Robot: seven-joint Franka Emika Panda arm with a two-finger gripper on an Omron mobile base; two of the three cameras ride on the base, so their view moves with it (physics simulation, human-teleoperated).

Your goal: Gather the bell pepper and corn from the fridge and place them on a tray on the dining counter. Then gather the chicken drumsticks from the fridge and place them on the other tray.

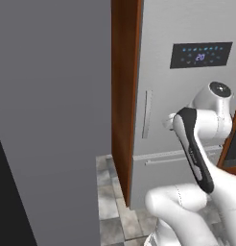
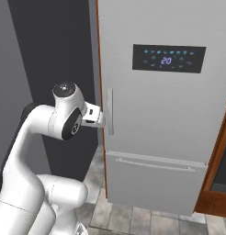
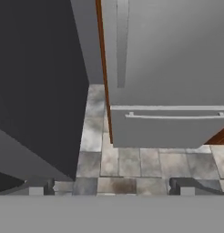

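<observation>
A kitchen — tall grey fridge (image 2: 156, 119), wood cabinet side (image 1: 123, 96), tiled floor (image 3: 127, 168).

White arm (image 1: 187, 206) of glossy, rounded, tube-like links, bulbous at the joints. Long black inlay strip (image 1: 194, 153) with faint pale lettering along one link. Round dark grey joint cap (image 1: 219, 89) with a small light centre at 2 o'clock in left base view. Black oval joint cover (image 2: 71, 124) bearing a small ring mark. Two small grey fingertips (image 3: 186, 186), squared, blocky.
</observation>
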